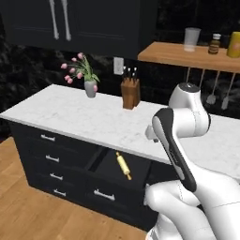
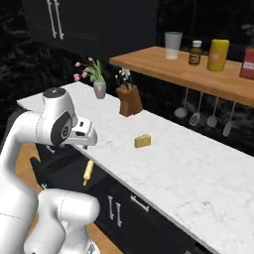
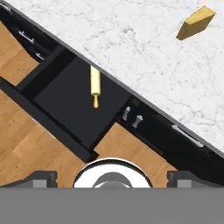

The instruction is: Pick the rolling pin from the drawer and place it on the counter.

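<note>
Pin is the thing to get, and it lies low in the middle of the left base view, flat on the dark floor of the open drawer. Its far end reaches up to the edge of the counter, which runs across the middle of that view. In the hand view the pin sits in the upper middle, with one orange handle pointing down the picture.

Big things first: the white arm fills the left side of the right base view, and its hand hangs above the drawer, just by the counter edge. The gripper is at the bottom of the hand view, high above the pin and not touching it. Its fingers stand wide apart and hold nothing.

I think the job is at the reaching step. Next the hand needs to go down into the drawer, line its fingers up across the pin, and close on the pale middle part. The counter edge is close, so it should go in with care.

A small yellow block sits on the counter, in the middle of the right base view.

No words or labels can be read; the jars on the shelf are too blurry.
</note>
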{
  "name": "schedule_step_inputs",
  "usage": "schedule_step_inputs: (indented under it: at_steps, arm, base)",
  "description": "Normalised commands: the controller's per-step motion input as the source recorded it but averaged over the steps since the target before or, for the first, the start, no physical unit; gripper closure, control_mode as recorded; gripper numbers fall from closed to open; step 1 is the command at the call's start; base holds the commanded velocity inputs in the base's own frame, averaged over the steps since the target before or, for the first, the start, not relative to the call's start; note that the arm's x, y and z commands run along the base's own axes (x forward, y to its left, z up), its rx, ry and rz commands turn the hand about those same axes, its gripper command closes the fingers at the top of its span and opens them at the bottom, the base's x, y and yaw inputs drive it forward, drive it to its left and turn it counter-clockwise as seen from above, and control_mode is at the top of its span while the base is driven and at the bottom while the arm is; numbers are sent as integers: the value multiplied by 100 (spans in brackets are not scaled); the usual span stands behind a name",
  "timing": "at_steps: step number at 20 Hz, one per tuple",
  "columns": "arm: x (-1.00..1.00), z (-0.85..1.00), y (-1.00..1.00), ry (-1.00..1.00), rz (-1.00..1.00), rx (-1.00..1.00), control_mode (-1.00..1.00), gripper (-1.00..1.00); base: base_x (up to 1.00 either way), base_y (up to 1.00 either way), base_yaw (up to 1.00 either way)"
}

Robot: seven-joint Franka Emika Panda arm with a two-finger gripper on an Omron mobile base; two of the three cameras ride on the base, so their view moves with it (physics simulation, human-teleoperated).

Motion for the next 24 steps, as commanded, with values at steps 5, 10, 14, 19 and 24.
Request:
schedule_step_inputs:
  at_steps: [5,10,14,19,24]
  arm:
    - [0,0,0,0,0,0,100,-100]
    - [0,0,0,0,0,0,100,-100]
    - [0,0,0,0,0,0,100,-100]
    - [0,0,0,0,0,0,100,-100]
    - [0,0,3,0,2,0,-100,-100]
  base:
    - [11,-40,67]
    - [36,-54,55]
    - [0,-100,23]
    - [-1,-43,16]
    - [-1,2,5]
